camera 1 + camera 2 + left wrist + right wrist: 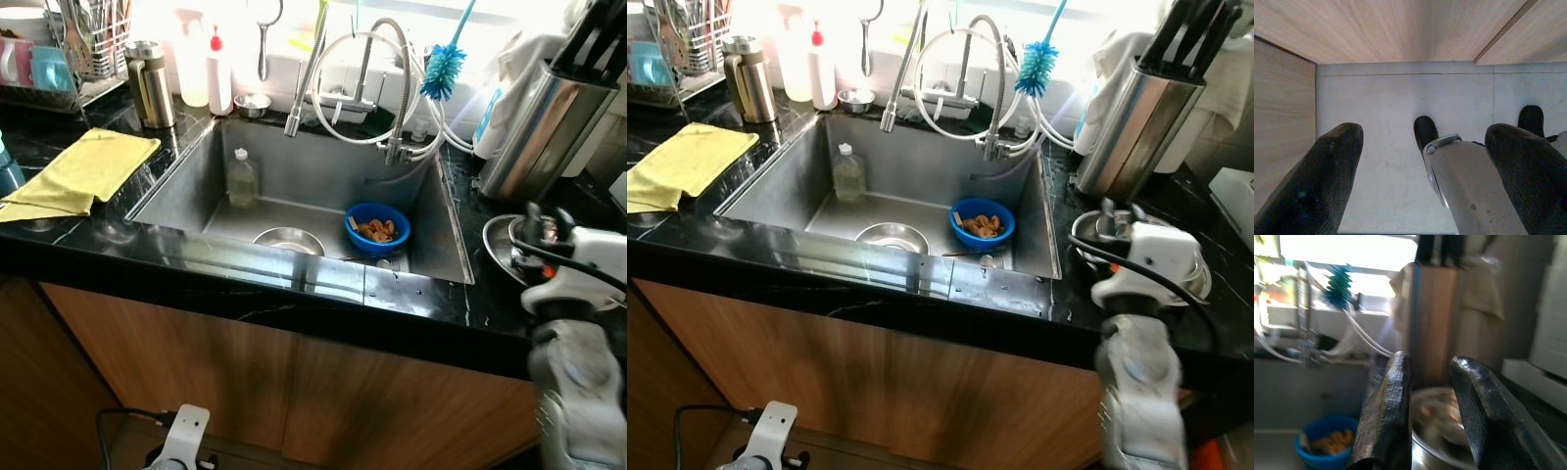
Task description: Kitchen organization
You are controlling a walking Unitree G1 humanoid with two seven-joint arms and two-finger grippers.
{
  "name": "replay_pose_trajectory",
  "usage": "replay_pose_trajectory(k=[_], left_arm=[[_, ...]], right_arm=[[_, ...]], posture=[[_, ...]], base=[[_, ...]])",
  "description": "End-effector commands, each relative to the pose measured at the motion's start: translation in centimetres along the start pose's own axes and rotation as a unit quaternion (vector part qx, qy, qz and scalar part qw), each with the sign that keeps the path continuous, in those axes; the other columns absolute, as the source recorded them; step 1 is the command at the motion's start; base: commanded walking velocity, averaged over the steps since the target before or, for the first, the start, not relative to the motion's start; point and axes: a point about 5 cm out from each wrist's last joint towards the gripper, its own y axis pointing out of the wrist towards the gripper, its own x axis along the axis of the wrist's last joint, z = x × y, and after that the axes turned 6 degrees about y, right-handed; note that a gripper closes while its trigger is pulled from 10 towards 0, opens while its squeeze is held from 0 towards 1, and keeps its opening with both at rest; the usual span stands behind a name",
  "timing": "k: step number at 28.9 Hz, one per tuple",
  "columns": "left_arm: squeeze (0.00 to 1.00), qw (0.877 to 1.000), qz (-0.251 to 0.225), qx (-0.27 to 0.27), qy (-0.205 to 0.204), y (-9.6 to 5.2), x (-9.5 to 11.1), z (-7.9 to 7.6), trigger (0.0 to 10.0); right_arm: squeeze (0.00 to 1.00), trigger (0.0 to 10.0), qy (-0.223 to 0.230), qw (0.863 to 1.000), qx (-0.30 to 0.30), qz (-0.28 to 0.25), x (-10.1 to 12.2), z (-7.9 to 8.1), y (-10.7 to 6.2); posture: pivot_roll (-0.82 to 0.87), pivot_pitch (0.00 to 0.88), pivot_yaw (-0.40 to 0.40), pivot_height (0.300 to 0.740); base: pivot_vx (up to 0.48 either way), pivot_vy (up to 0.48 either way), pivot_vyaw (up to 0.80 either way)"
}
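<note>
Glossy black marble table with a deep, square steel sink sunk in the middle. In the sink: a round blue plastic bowl of brownish scraps at the right, a shallow steel bowl near the front wall, a clear bottle upright at the left. Curved chrome tap with looping white hoses behind the sink, a bristly blue brush hanging beside it. Soft yellow cloth, crumpled flat, on the table left of the sink. Steel flask and white squeeze bottle upright at the back left. Tall cylindrical steel holder of dark utensils at the right; shallow steel dish in front of it. Right gripper over that dish, ridged black jaws parted with a narrow gap, holding nothing. Left gripper low by the wood-grain cabinet, above pale floor tiles, jaws spread wide, empty.
</note>
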Motion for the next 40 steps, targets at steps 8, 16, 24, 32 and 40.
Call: replay_pose_trajectory(k=[8, 16, 24, 32, 40], left_arm=[[0.00, 1.000, 0.005, -0.011, 0.016, 0.0, -0.1, -0.2, 10.0], [0.00, 1.000, 0.005, -0.013, 0.016, 0.0, -0.1, -0.2, 10.0], [0.00, 1.000, 0.006, -0.014, 0.016, 0.0, -0.1, -0.2, 10.0], [0.00, 1.000, 0.005, -0.014, 0.014, 0.0, 0.0, -0.2, 10.0], [0.00, 1.000, 0.005, -0.014, 0.014, 0.0, 0.0, -0.2, 10.0]], right_arm=[[0.00, 10.0, 0.017, 0.999, -0.024, 0.022, -0.1, -0.3, -1.8], [0.29, 10.0, 0.017, 0.998, -0.039, 0.040, -0.6, -0.8, -2.5], [0.00, 10.0, 0.006, 0.997, -0.061, 0.052, -0.9, -1.6, -3.0], [0.00, 10.0, 0.002, 0.996, -0.082, 0.046, -0.6, -2.3, -2.9], [1.00, 10.0, 0.008, 0.995, -0.086, 0.045, -0.6, -2.4, -3.0]], posture=[[0.12, 0.000, -0.130, 0.736], [0.12, 0.000, -0.132, 0.736], [0.12, 0.000, -0.131, 0.736], [0.12, 0.000, -0.132, 0.736], [0.12, 0.000, -0.133, 0.736]], base=[[0.000, 0.000, 0.00], [0.000, 0.000, 0.00], [0.000, 0.000, 0.00], [0.000, 0.000, 0.00], [0.000, 0.000, 0.00]])
